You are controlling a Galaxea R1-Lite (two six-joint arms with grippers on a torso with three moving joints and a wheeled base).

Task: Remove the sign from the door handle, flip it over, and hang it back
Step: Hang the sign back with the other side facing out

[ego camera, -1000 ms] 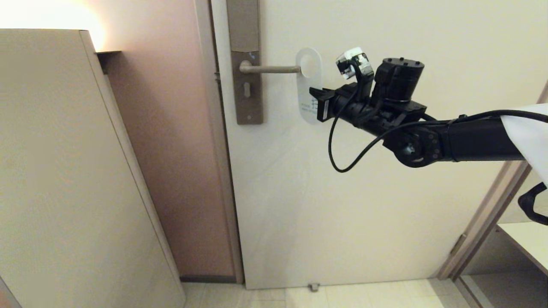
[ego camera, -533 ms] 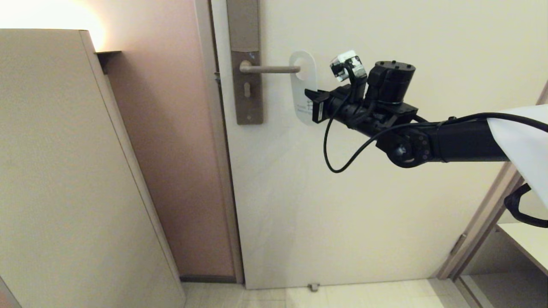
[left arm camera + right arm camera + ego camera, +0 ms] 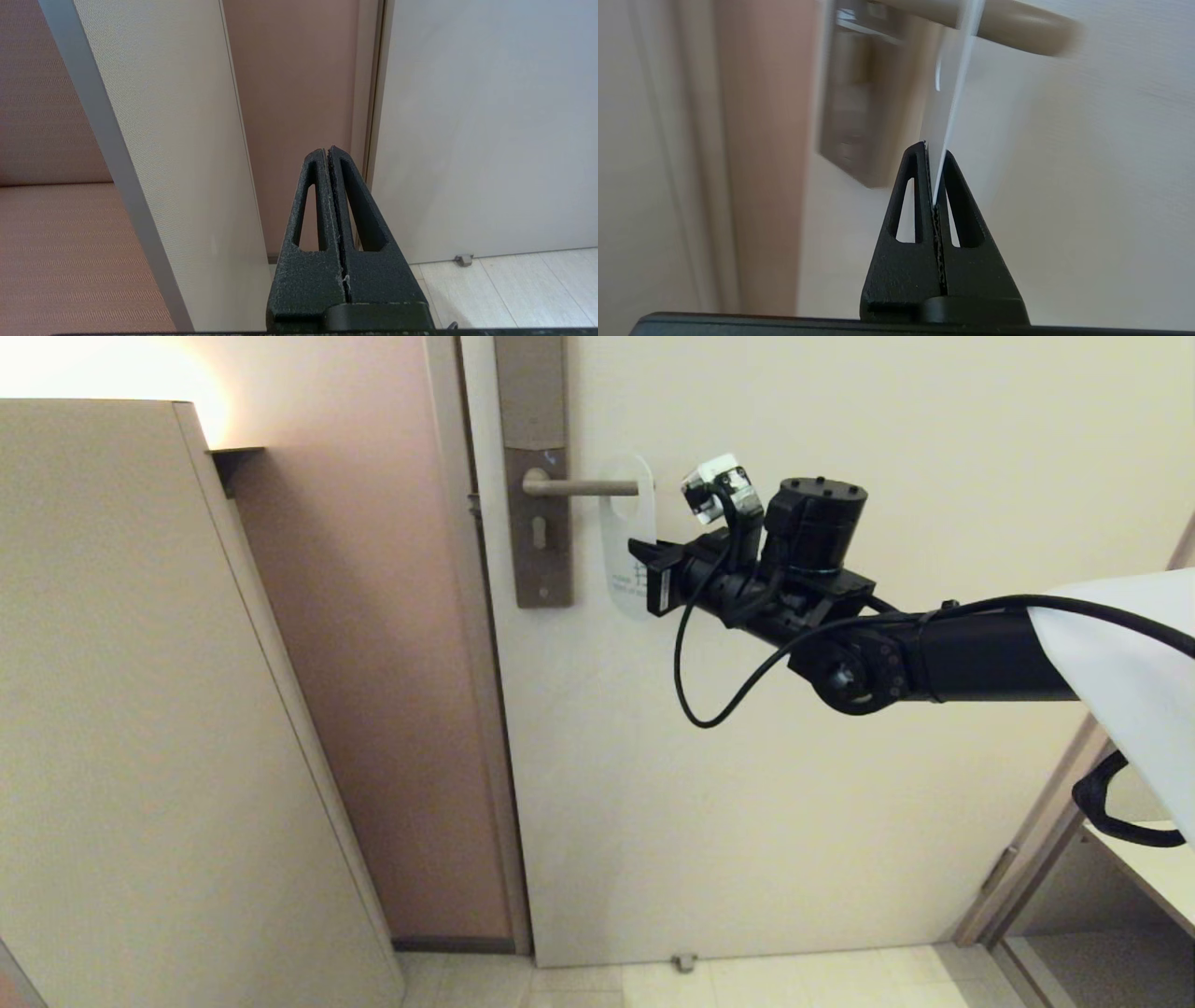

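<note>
The sign (image 3: 620, 558) shows its white side with blue text and hangs edge-on (image 3: 953, 88) in the right wrist view. Its round hole sits over the rounded end of the door handle (image 3: 581, 486), a taupe lever (image 3: 1017, 24) on a tall brownish backplate (image 3: 540, 537). My right gripper (image 3: 655, 581) reaches in from the right and is shut on the sign's lower part (image 3: 934, 151). My left gripper (image 3: 327, 150) is shut on nothing, parked low and facing the door's bottom corner.
A tall beige cabinet panel (image 3: 140, 709) stands on the left, next to a pinkish wall strip (image 3: 364, 663). A small door stop (image 3: 684, 961) sits on the floor. A white cover (image 3: 1134, 681) and a shelf (image 3: 1153, 873) lie at the right.
My right gripper has carried the sign to the left along the door. The sign's hole has slid over the end of the handle. The left arm has not moved.
</note>
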